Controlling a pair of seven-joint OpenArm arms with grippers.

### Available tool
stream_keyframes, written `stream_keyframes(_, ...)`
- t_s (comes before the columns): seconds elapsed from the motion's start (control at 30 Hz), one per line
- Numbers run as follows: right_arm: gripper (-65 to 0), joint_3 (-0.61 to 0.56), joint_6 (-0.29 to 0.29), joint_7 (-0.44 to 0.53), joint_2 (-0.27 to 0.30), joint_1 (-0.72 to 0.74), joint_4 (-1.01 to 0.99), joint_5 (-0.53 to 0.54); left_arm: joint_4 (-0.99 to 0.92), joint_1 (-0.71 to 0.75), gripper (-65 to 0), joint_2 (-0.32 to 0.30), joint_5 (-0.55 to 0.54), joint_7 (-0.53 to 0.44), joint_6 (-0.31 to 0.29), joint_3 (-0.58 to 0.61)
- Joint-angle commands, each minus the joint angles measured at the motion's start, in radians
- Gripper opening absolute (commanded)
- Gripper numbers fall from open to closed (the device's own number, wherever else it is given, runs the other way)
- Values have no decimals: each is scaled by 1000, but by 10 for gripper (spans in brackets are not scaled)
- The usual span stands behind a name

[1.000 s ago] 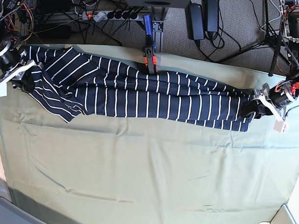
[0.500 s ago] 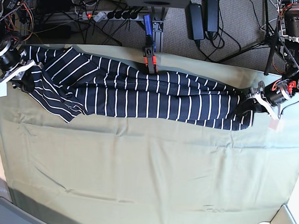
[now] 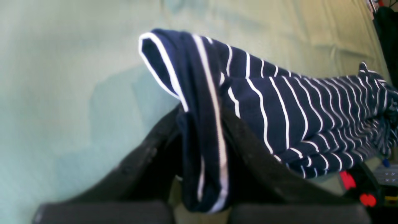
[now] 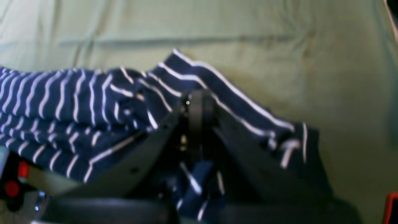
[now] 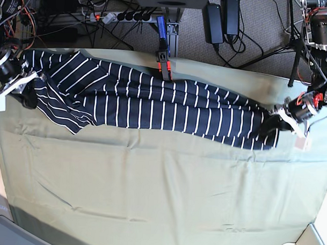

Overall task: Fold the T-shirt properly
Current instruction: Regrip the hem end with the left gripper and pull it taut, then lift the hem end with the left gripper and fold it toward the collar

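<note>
— Fabric first: what does the T-shirt look like?

— Soft, dark navy knit with thin white stripes, drawn out into a long, narrow band across the far part of the olive-green cloth. One sleeve fans out flat near the base view's left end. The cloth under it is matte and lightly creased.

— And the grippers?

— The left gripper, on that view's right, is closed on the shirt's end. Its wrist view shows a doubled fold of striped fabric pinched between the two black fingers, the hem curling over above them. The right gripper is clamped on the opposite end, with bunched cloth hanging between its dark fingers.

— What differs from a second ago?

— The left gripper stood wide beside the hem then; it has since closed on it. That end of the shirt now sits slightly lower in the base view, and the band slants more. The right gripper has barely moved, still holding.

— Anything hard to make out?

— The right wrist view is blurred, so the pinch point is indistinct. An orange-and-black clamp at the far edge overlaps the shirt; whether it grips the shirt cannot be told. Cables and a power strip lie on the floor beyond.
</note>
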Motion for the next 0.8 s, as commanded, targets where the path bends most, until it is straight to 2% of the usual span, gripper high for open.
stream_keyframes(0.0, -650, 10, 31, 13, 17, 9, 13, 12, 12, -31, -650, -22, 2, -31, -17, -6)
stream_keyframes(0.33, -650, 10, 31, 4, 16, 21, 13, 12, -5, -154, -650, -22, 89, -77, -17, -6)
stream_keyframes(0.57, -650, 10, 31, 4, 17, 21, 13, 12, -147, -263, -650, -25, 121, -87, -17, -6)
stream_keyframes(0.77, -650, 10, 31, 4, 16, 21, 13, 15, -109, -289, -650, -47, 94, -26, -17, -6)
